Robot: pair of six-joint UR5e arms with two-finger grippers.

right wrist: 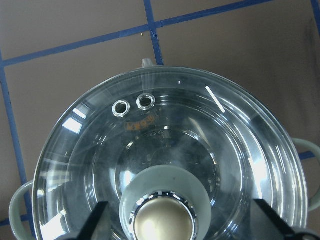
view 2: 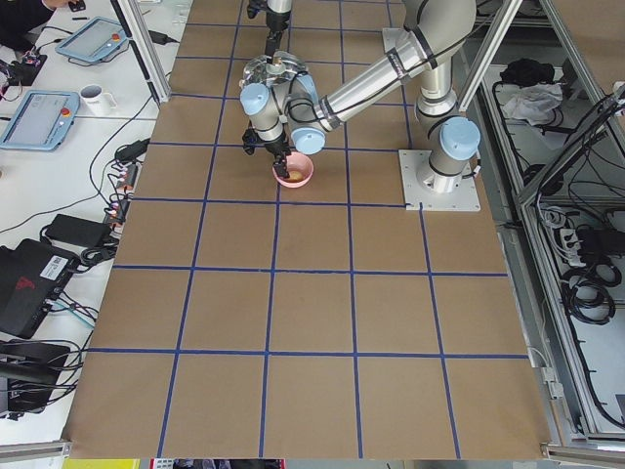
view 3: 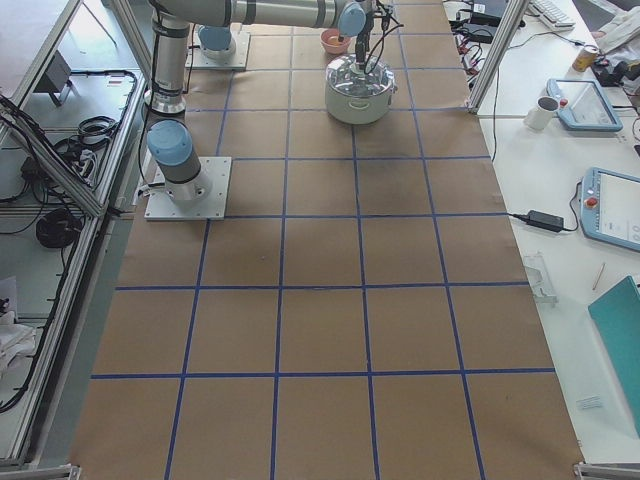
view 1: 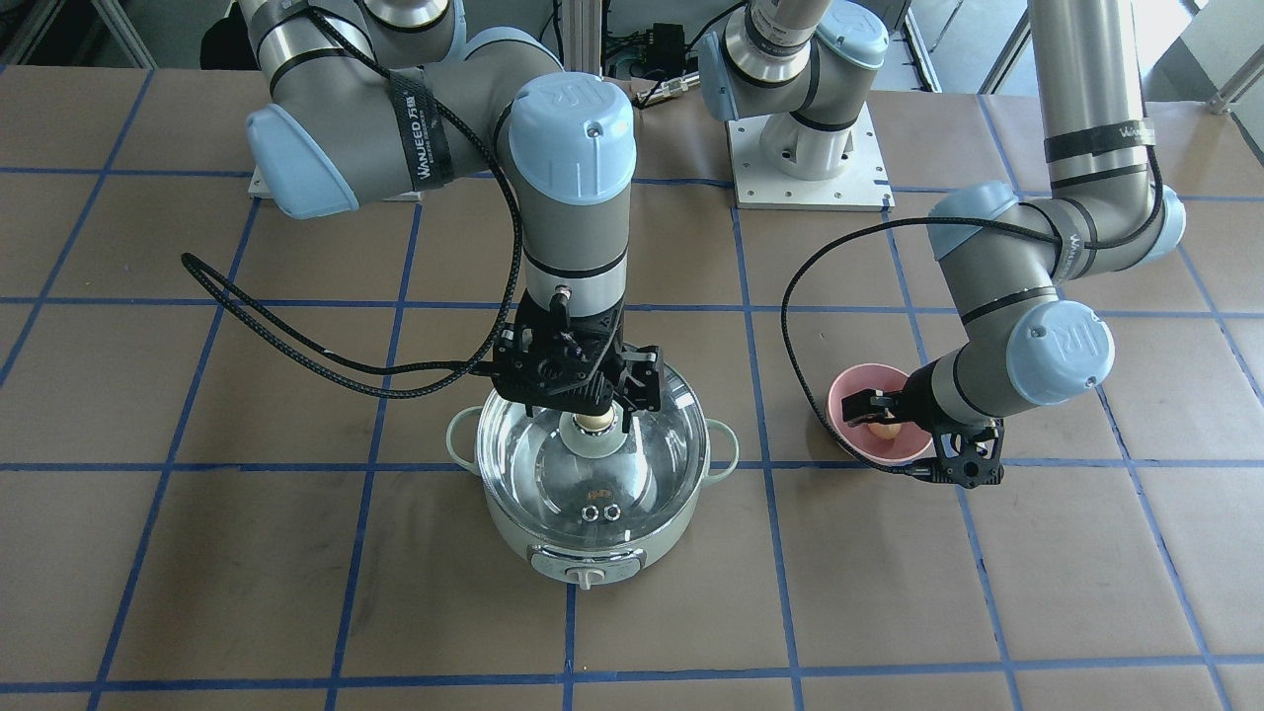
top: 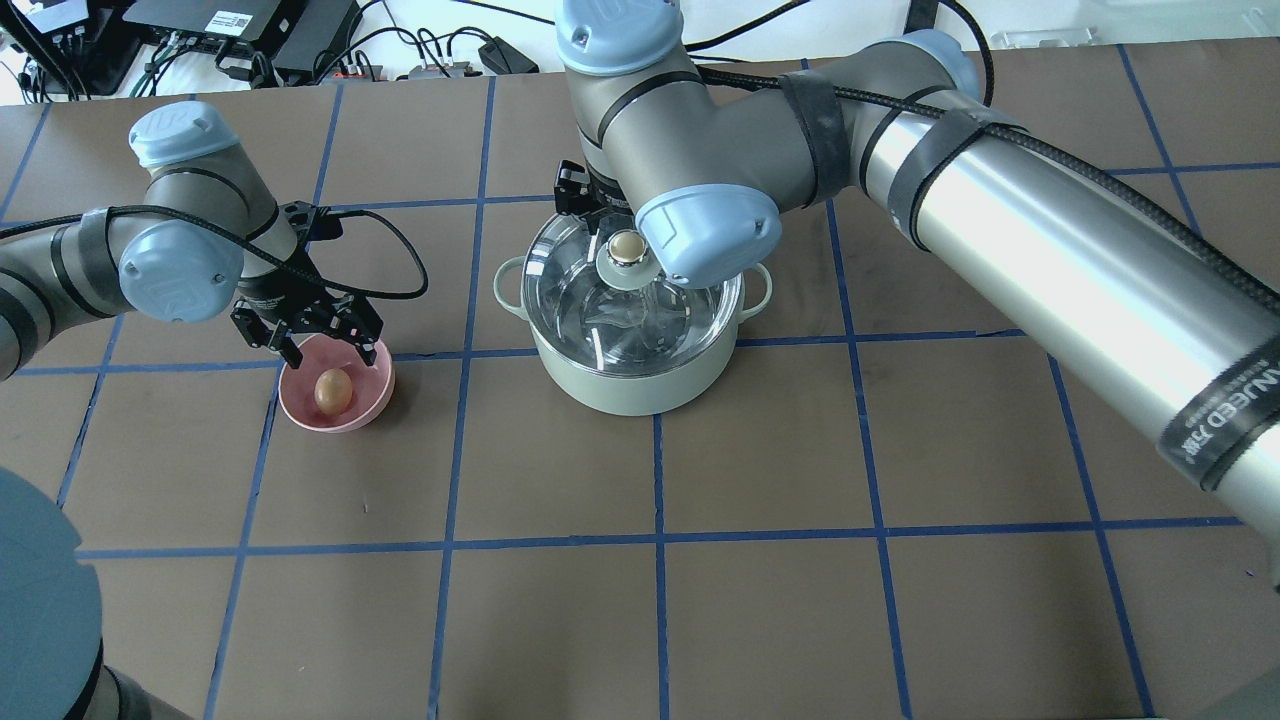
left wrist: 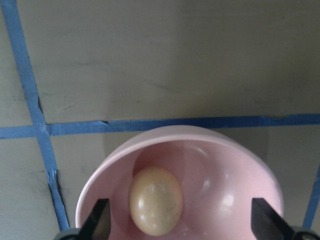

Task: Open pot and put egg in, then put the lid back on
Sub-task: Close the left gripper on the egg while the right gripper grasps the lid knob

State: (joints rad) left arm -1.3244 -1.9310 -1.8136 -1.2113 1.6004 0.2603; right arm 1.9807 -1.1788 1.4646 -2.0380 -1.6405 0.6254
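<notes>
Mint-green pot (top: 640, 388) upright, clear glass lid (top: 580, 300) seated on it, tan egg (top: 332, 391) lying in pink bowl (top: 368, 388) nearby

On my feed a pink bowl (top: 372, 400) sits on the brown paper table cover (top: 760, 470), resting over one line of the blue tape grid (top: 660, 545). On the side bench I see a white mug (view 3: 548, 112) just beside a teach pendant (view 3: 592, 104).

- pot (top: 640, 385): pale mint-green body, shiny steel inside
- lid (right wrist: 165, 145): clear glass, mint-green hub, tan knob
- egg (left wrist: 155, 200): tan-brown, faintly speckled
- bowl (left wrist: 235, 170): plain pink
- table (top: 850, 470): brown, with a grid of blue tape lines
- arms (top: 700, 130): grey and silver, pale blue joint caps
</notes>
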